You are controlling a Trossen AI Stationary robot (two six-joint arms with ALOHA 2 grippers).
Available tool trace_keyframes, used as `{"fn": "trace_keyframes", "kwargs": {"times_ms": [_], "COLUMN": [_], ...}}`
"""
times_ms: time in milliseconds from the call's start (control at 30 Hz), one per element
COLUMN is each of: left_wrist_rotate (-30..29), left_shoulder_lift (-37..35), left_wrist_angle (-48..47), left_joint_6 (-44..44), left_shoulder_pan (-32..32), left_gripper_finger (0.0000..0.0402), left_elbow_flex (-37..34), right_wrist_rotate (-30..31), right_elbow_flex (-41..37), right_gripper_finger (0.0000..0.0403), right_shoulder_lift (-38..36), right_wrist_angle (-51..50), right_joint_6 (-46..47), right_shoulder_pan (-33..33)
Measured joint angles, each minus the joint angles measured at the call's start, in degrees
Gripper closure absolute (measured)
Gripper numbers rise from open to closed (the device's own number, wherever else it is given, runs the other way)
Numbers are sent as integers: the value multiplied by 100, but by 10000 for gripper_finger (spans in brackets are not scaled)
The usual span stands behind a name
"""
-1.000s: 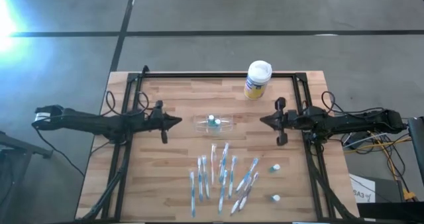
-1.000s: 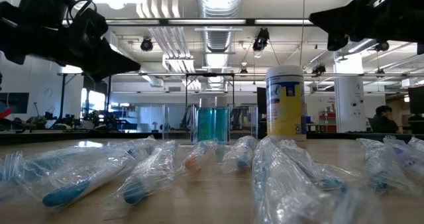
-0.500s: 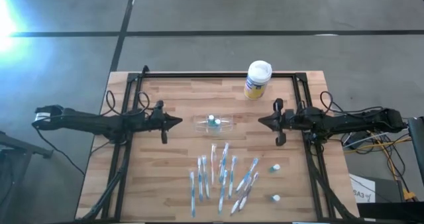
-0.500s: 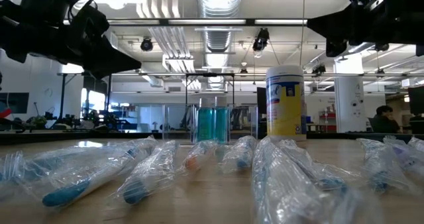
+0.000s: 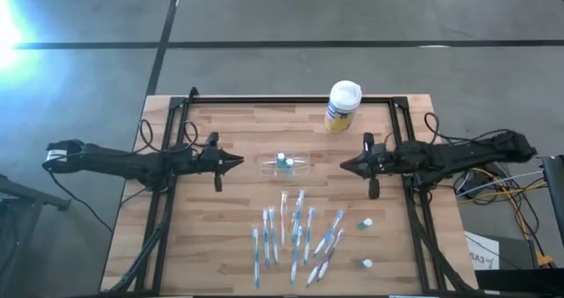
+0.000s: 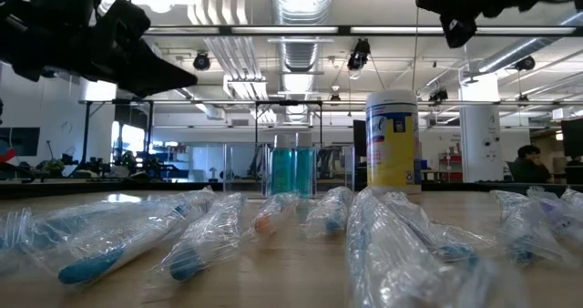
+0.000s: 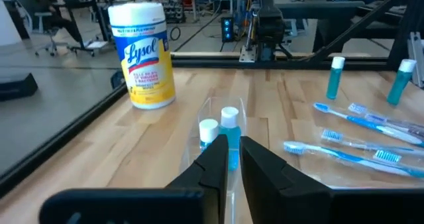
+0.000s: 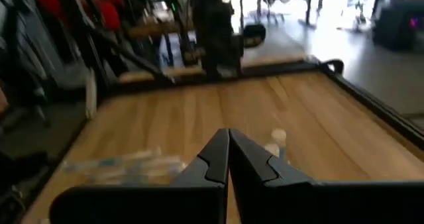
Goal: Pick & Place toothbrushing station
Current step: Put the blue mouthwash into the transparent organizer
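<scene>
The toothbrushing station is a small clear plastic holder with two little blue, white-capped bottles in it. It rests on its base on the wooden table's middle, and also shows in the left wrist view and the low view. My left gripper hovers level to the station's left, its fingers a narrow gap apart with nothing between them. My right gripper hovers to the station's right, higher up, shut and empty.
A yellow wipes canister with a white lid stands at the far edge. Several wrapped toothbrushes lie near the front edge, with two small bottles to their right. A black frame runs around the table.
My right gripper has risen, come a little toward the station and rolled somewhat, staying shut. The station and the other things lie where they were.
</scene>
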Motion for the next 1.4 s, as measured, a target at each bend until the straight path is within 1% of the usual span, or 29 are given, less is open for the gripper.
{"fn": "trace_keyframes", "kwargs": {"times_ms": [100, 233, 400, 500, 567, 733, 933, 1067, 1200, 1300, 1400], "left_wrist_rotate": [0, 0, 2, 4, 5, 7, 24, 24, 24, 24, 22], "left_shoulder_lift": [0, 0, 0, 0, 2, 2, 2, 2, 2, 2, 2], "left_wrist_angle": [7, -19, -39, -53, -70, -67, -319, -389, -404, -417, -415], "left_joint_6": [14, 11, -124, -165, -218, -432, -641, -648, -731, -749, -744], "left_shoulder_pan": [0, 0, 4, 2, 2, 2, 2, 2, 2, 2, 2], "left_gripper_finger": [358, 356, 357, 361, 364, 370, 376, 375, 370, 367, 364], "left_elbow_flex": [13, 13, -21, -57, -61, -61, -63, -63, -63, -63, -63], "right_wrist_rotate": [542, 1004, 1386, 1599, 1606, 1290, 452, -39, -497, -531, -526], "right_elbow_flex": [683, 1466, 2426, 3080, 3535, 4476, 5051, 5131, 5067, 5005, 4932], "right_gripper_finger": [394, 394, 394, 393, 388, 347, 277, 233, 201, 190, 186], "right_shoulder_lift": [363, 960, 1812, 2294, 2605, 3338, 4053, 4303, 4421, 4499, 4568], "right_wrist_angle": [-1085, -2020, -3173, -4058, -4757, -6353, -7365, -7532, -7531, -7514, -7516], "right_joint_6": [220, 572, 1196, 1650, 1982, 2317, 3044, 3461, 3712, 3893, 3916], "right_shoulder_pan": [518, 1218, 1915, 2174, 2263, 2390, 2439, 2486, 2569, 2670, 2730]}}
